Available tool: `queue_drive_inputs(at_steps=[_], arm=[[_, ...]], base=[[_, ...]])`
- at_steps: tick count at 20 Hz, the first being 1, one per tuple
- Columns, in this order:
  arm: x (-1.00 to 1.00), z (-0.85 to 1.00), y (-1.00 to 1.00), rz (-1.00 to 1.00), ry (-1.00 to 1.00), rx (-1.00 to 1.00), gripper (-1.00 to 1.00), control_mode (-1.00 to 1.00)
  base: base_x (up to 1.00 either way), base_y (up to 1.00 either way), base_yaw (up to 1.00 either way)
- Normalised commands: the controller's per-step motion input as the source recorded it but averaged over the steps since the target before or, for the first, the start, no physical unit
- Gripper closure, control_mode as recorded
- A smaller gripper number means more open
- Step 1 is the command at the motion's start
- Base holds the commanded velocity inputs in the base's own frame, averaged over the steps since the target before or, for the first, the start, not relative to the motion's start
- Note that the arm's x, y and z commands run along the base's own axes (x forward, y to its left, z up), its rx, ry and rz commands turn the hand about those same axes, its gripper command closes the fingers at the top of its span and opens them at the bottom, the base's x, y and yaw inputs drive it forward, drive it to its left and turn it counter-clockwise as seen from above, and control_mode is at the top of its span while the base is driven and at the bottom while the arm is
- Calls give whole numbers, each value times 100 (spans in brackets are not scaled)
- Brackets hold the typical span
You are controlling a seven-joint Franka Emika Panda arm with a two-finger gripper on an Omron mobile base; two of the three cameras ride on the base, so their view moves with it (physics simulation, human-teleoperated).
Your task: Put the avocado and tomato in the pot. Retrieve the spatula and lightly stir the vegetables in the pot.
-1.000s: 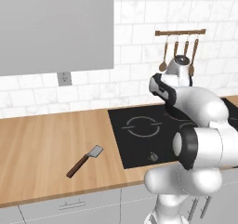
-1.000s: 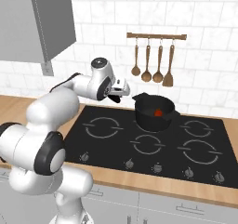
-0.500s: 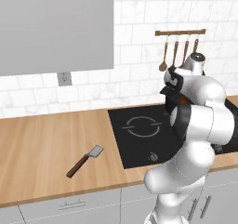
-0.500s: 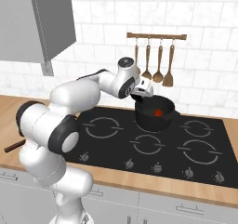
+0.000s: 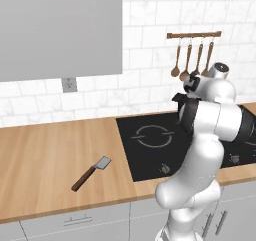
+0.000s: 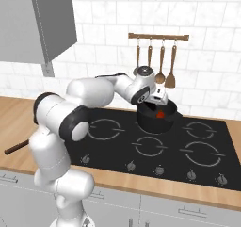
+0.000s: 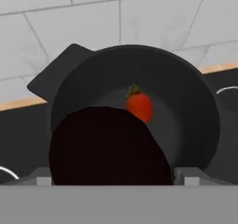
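While my fingers (image 6: 159,99) hold the avocado (image 7: 109,146) (spread wide) over the pot (image 7: 135,102), tomato (image 7: 139,105) lies inside; spatula (image 5: 91,173) lies on the bench (image 5: 45,155).

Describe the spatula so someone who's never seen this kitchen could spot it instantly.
Start at the black cooktop set in the wooden counter and look left of it, toward the counter's front edge. The spatula lies flat there on its own, brown wooden handle pointing toward the front edge. Unlike the all-wooden spoons hanging on the wall rail, it has a small squarish silver blade.
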Motion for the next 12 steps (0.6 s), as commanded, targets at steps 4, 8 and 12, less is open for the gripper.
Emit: queue_drive_inputs(at_steps=[4,8,12], arm=[[44,-25,-33,0,7,0,100,-100],[39,-31,-22,0,11,0,100,-100],[23,-28,-7,0,10,0,-100,-100]], base=[[0,0,0],[0,0,0],[0,0,0]])
